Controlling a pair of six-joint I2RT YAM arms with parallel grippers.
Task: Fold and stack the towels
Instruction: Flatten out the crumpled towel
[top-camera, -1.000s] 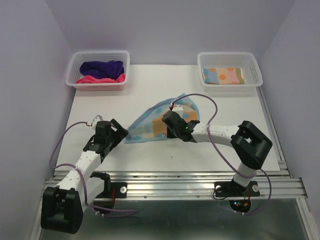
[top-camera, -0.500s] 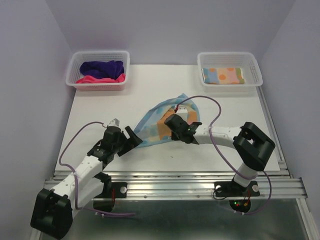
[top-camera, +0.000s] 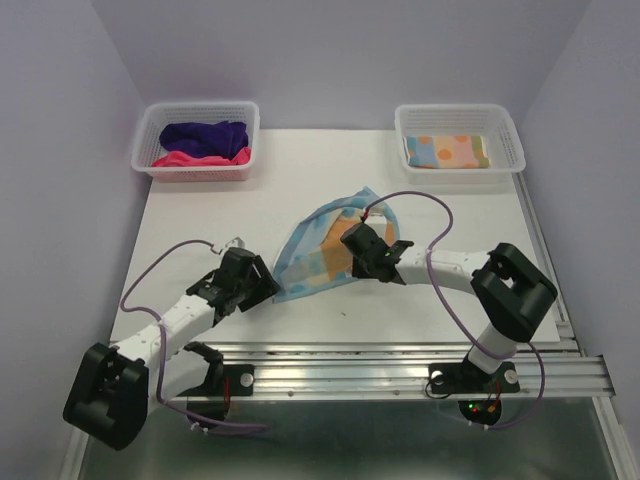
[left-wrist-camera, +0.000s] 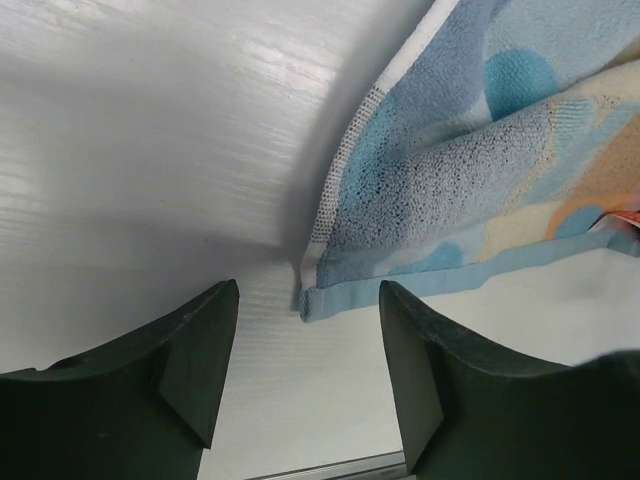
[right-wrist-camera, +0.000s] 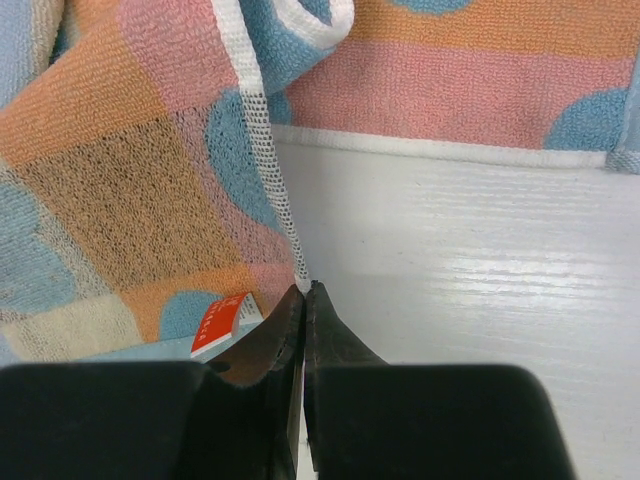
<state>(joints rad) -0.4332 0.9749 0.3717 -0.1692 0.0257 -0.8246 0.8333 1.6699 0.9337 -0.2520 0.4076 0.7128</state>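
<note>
A light blue spotted towel (top-camera: 322, 252) lies bunched and partly lifted at the middle of the table. My right gripper (top-camera: 357, 247) is shut on its white mesh edge (right-wrist-camera: 268, 170), next to a red label (right-wrist-camera: 215, 325). My left gripper (top-camera: 268, 289) is open, low over the table, with the towel's near-left corner (left-wrist-camera: 312, 298) just ahead between the fingertips, not touched. A dark purple towel (top-camera: 205, 133) and a pink-red towel (top-camera: 200, 158) lie crumpled in the left basket. A folded spotted towel (top-camera: 447, 151) lies in the right basket. The towel on the table is partly orange-tan.
A white mesh basket (top-camera: 200, 104) stands at the back left and another (top-camera: 455, 108) at the back right. The white table (top-camera: 440, 215) ends at a metal rail (top-camera: 350, 352) in front. Purple cables loop off both arms.
My left arm has swung right and slightly back, bringing its open jaws up to the towel's near-left corner. My right gripper has carried the held edge a little right, and the towel has bunched narrower.
</note>
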